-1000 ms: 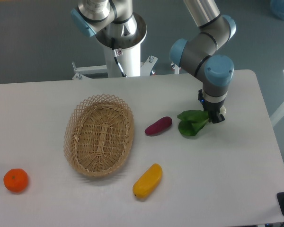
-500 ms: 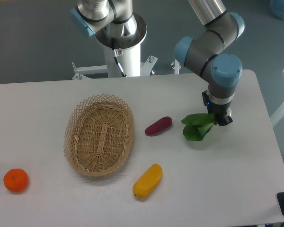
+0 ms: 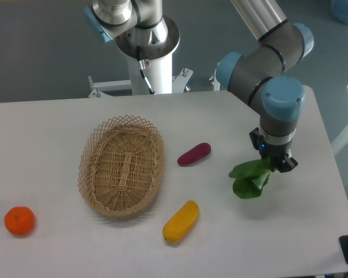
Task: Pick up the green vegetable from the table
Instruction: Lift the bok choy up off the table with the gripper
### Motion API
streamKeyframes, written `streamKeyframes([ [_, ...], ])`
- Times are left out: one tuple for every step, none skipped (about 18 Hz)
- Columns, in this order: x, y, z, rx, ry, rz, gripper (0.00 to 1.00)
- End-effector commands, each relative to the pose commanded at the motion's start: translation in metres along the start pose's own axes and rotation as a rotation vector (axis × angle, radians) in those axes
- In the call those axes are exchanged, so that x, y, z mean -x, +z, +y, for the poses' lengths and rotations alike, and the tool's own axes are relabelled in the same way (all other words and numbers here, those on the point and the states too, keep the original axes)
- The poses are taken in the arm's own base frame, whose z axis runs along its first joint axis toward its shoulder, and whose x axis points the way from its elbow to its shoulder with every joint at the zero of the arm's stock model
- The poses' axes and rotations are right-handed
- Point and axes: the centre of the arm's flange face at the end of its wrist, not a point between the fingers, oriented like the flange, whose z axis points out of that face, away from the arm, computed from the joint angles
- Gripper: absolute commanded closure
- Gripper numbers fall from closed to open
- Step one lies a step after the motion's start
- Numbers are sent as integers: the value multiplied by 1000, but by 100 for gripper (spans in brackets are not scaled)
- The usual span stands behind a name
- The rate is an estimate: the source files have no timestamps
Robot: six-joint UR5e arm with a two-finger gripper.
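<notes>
The green vegetable (image 3: 249,178), with dark floppy leaves, hangs from my gripper (image 3: 277,164) at the right of the white table (image 3: 58,249). The gripper is shut on its stem end, which is hidden between the fingers. The leaves droop to the lower left, close over the tabletop; I cannot tell if they touch it. The arm reaches down from the upper right.
A purple-red oblong vegetable (image 3: 194,154) lies left of the gripper. A yellow oblong fruit (image 3: 181,221) lies near the front. A wicker basket (image 3: 122,165) stands left of centre. An orange (image 3: 19,220) sits at the far left. The table's right edge is near the gripper.
My gripper has moved to the right and toward the front, carrying the green vegetable with it, away from the purple-red vegetable. The other things have not moved.
</notes>
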Motion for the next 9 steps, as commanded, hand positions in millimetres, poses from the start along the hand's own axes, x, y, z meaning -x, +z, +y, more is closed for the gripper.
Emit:
streamKeyframes([
  [6, -5, -2, -26, -6, -1, 59],
  [10, -8, -4, -46, -14, 0, 59],
  [16, -13, -5, -62, -21, -10, 58],
  [21, -16, -6, -70, -23, -20, 57],
  [26, -15, -8, -72, -24, -23, 57],
  [30, -17, -8, -71, -34, -28, 57],
  [33, -18, -8, -69, -43, -21, 57],
  [34, -18, -9, -69, -41, -11, 57],
  [35, -20, -10, -69, -40, -3, 57],
])
